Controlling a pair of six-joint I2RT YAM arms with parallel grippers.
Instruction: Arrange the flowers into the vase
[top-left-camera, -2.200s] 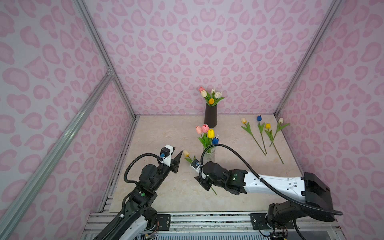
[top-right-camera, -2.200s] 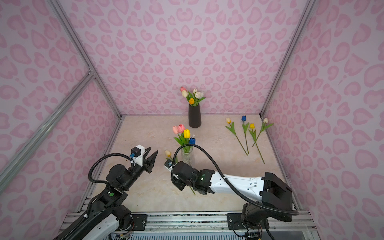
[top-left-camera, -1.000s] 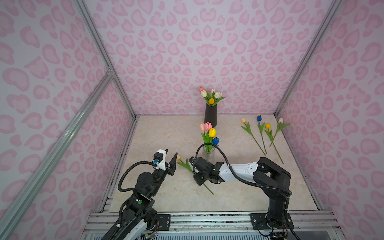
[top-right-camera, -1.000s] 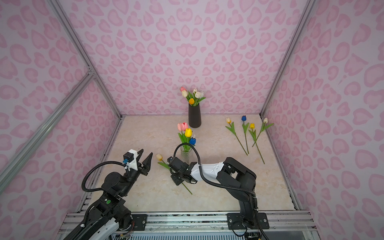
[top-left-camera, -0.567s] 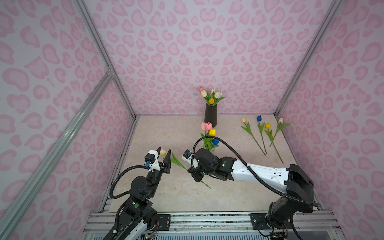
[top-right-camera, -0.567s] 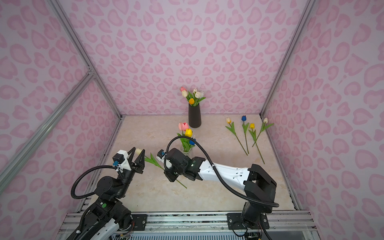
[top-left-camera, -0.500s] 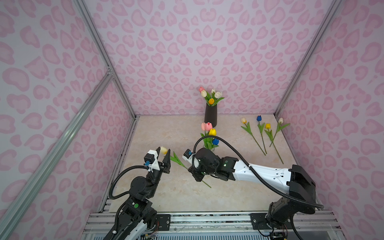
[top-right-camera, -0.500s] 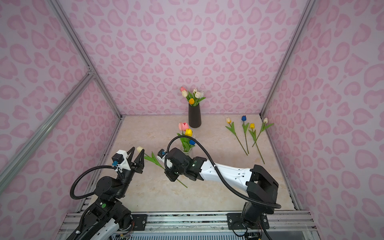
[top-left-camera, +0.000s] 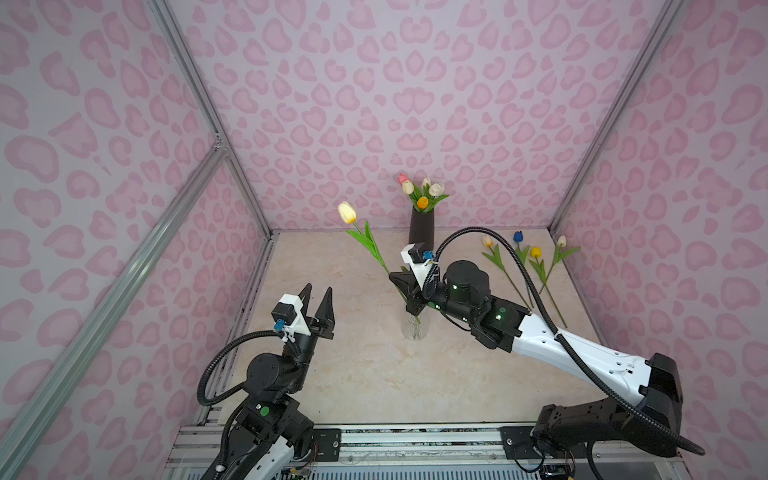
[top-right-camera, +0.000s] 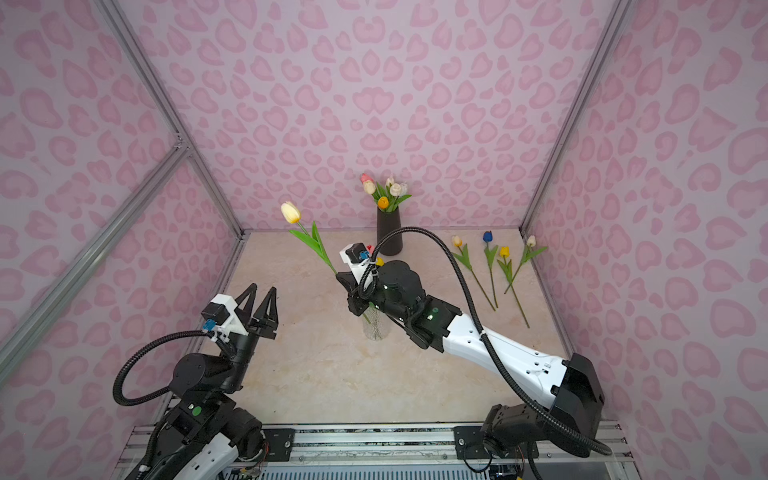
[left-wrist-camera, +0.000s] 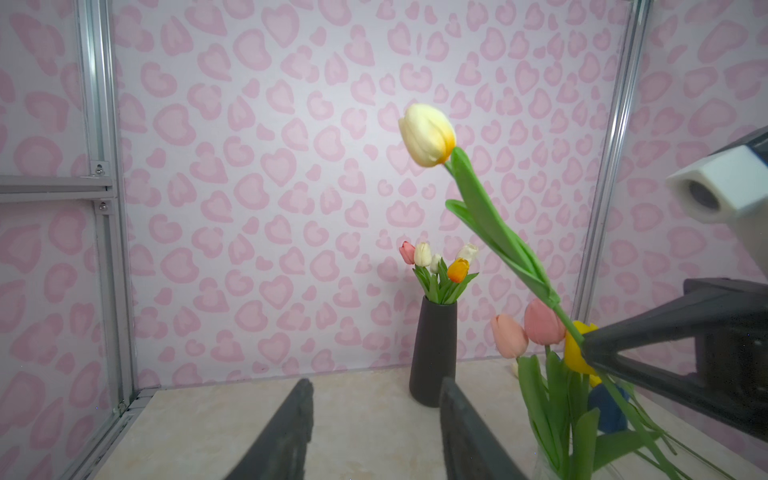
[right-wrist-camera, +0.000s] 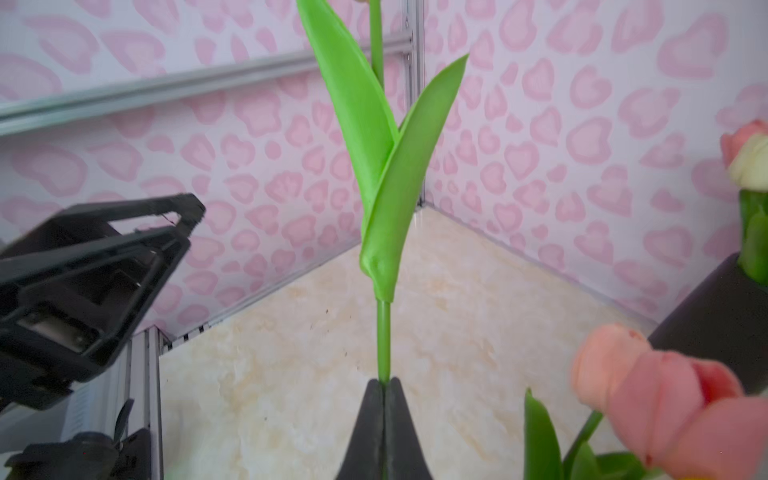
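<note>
Beige marbled worktop (top-left-camera: 353, 374), boxed in by pink heart-print walls (top-left-camera: 415, 83) on aluminium posts (top-left-camera: 210, 124). Right claw (top-left-camera: 395, 276) clamped together on the stem of a cream tulip (top-left-camera: 347, 212), raised aslant above the clear vase (top-left-camera: 414, 328). Left claw (top-left-camera: 318, 293) apart, empty, near the left wall. Black vase (top-left-camera: 421, 226) of tulips at the back wall; four more flowers (top-left-camera: 536, 252) flat on the worktop's right side.

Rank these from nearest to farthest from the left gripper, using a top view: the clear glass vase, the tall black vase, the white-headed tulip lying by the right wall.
1. The clear glass vase, mid-table, to the right of the left gripper.
2. The tall black vase, centred against the back wall.
3. The white-headed tulip, lying in the far right corner.
</note>
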